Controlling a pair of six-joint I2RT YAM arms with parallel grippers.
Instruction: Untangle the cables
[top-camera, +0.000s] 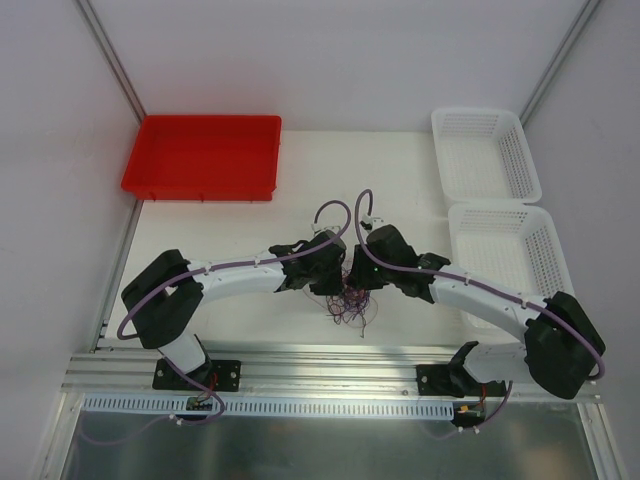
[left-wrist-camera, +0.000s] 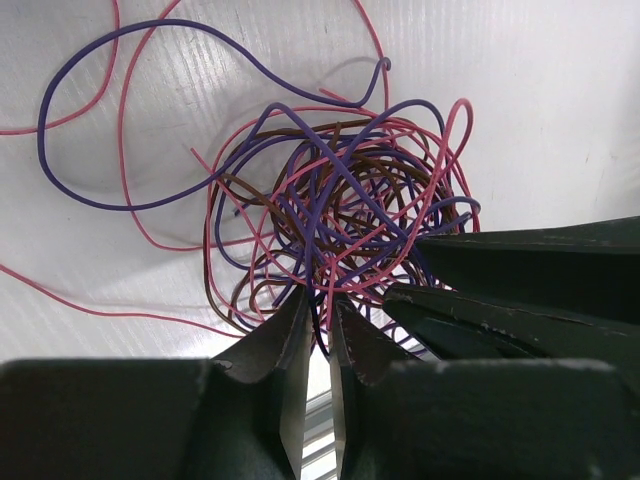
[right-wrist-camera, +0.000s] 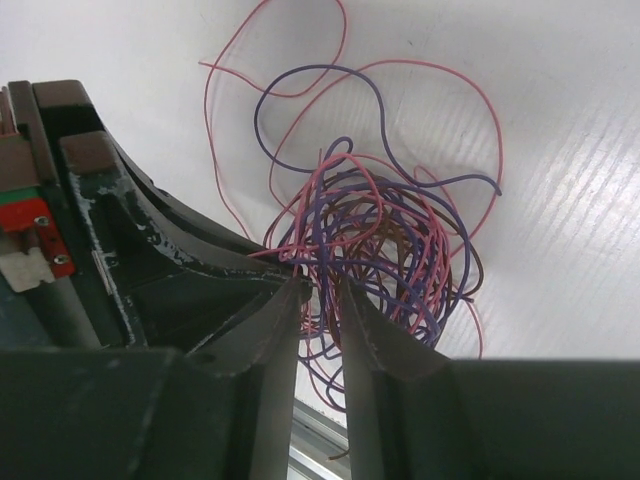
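Note:
The cables (top-camera: 352, 300) are a small knot of thin purple, pink and dark brown wires lying between the two arms near the table's front. In the left wrist view the tangle (left-wrist-camera: 340, 200) sits just past my left gripper (left-wrist-camera: 318, 300), whose jaws are pinched on a few purple and pink strands at its near edge. The right gripper's fingers (left-wrist-camera: 500, 270) come in from the right. In the right wrist view the tangle (right-wrist-camera: 380, 240) lies ahead of my right gripper (right-wrist-camera: 322, 290). Its jaws stand a narrow gap apart, with several strands running loose between them. Loose loops trail outward on the table.
A red tray (top-camera: 200, 157) stands at the back left. Two white mesh baskets (top-camera: 485, 150) (top-camera: 510, 255) line the right side. An aluminium rail (top-camera: 330, 365) runs along the near edge just in front of the tangle. The two grippers are almost touching over the wires.

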